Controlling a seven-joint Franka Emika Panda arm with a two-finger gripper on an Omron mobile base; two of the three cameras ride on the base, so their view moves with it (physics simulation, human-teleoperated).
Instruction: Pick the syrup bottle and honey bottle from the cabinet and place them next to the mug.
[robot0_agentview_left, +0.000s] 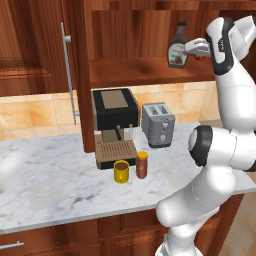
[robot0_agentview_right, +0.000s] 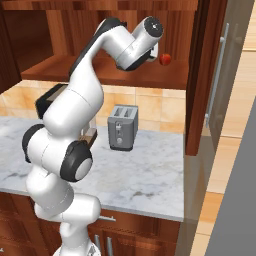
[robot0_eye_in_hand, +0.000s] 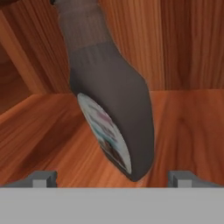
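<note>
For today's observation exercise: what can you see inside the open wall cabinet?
On the cabinet shelf stands the syrup bottle, with the open gripper reaching it. A small red object sits further along. The arm covers part of the shelf.

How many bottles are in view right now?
2: the syrup bottle on the cabinet shelf at the open claw; the honey bottle on the counter beside the mug.
</note>
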